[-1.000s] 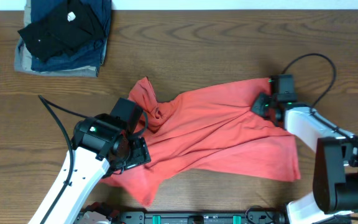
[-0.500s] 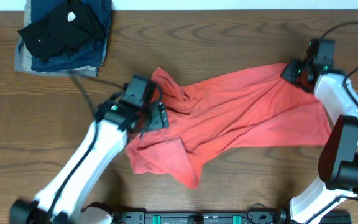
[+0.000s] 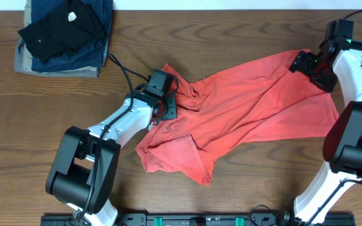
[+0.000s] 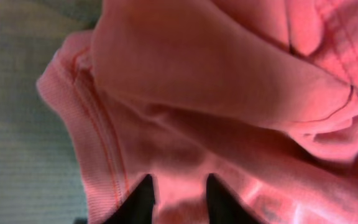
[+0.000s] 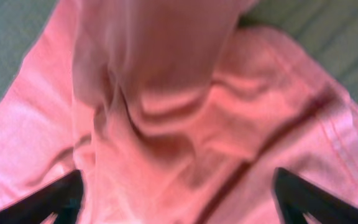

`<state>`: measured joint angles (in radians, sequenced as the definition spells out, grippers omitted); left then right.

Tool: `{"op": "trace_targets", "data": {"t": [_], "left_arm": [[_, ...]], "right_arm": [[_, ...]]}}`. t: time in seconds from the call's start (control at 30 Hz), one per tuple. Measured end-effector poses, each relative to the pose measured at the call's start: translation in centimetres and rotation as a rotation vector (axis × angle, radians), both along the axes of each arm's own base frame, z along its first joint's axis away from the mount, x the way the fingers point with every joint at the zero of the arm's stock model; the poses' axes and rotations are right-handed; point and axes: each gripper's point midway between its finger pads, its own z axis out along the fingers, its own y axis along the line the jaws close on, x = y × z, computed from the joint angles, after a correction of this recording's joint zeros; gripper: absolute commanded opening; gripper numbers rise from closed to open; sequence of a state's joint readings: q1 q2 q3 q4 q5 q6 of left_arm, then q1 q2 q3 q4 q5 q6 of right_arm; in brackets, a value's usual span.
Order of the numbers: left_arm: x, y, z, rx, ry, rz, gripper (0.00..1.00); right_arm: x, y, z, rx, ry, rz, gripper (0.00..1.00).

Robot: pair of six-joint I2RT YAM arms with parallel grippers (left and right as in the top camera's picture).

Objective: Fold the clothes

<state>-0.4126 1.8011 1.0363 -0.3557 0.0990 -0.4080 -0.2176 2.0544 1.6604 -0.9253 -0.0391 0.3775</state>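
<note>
Currently listed, item: orange-red T-shirt (image 3: 250,110), one piece, lying open and rumpled on the wooden table (image 3: 55,100), from the centre to the far right. Long axis: diagonal, from a doubled-over flap at the near left up to a corner at the far right. The side showing is red; seams and a ribbed edge show in the left wrist view.

Left gripper (image 3: 164,108): on the cloth at the shirt's bunched far-left end. The left wrist view shows its fingers (image 4: 140,200) drawn close, with a ridge of red fabric between them; judged clamped on the T-shirt.

Right gripper (image 3: 308,65): at the shirt's far-right corner, the opposite end of the same axis. The right wrist view shows its fingers (image 5: 55,196) standing wide apart, with cloth bulging between them and nothing visibly pinched; judged open.

Governing relation: the garment lies between the two grippers, one at each end of the diagonal. The near-left flap is closer to the left arm, the near-right hem closer to the right arm. Any flattening or fold would likely run across this axis.

Other: stack of folded garments (image 3: 61,37), black over navy over khaki, in the far-left corner, well apart from the shirt.

Writing: none legible. A small faded print shows on the shirt's upper side. The black garment carries a small pale tag, too small to read.
</note>
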Motion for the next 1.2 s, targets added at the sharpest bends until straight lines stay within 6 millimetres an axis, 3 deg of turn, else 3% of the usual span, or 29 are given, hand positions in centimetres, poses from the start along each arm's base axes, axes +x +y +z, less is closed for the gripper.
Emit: {"op": "trace_targets", "data": {"t": [0.07,0.3,0.47,0.7,0.97,1.2], "left_arm": [[0.3,-0.1,0.1,-0.005,-0.014,-0.002,0.07],[1.8,-0.9,0.6,-0.032,-0.079,-0.013,0.08],[1.6,-0.8,-1.3,-0.016,-0.041,-0.013,0.08],[2.5,-1.2,-1.5,-0.029,-0.072,-0.013,0.08],[6.0,-0.5,-1.5,-0.051,-0.184,0.033,0.08],[11.2,3.4,-1.5,-0.080,-0.311,0.150,0.08]], "right_arm": [[-0.7,0.2,0.2,0.010,0.031,0.005,0.99],[-3.0,2.2,0.1,0.114,0.123,0.030,0.99],[-4.5,4.0,0.3,0.206,0.174,0.073,0.99],[-6.2,4.9,0.9,0.252,0.224,0.091,0.99],[-8.9,5.8,5.4,0.247,0.216,0.155,0.99],[-10.4,6.8,6.9,0.236,0.235,0.197,0.99]]}}
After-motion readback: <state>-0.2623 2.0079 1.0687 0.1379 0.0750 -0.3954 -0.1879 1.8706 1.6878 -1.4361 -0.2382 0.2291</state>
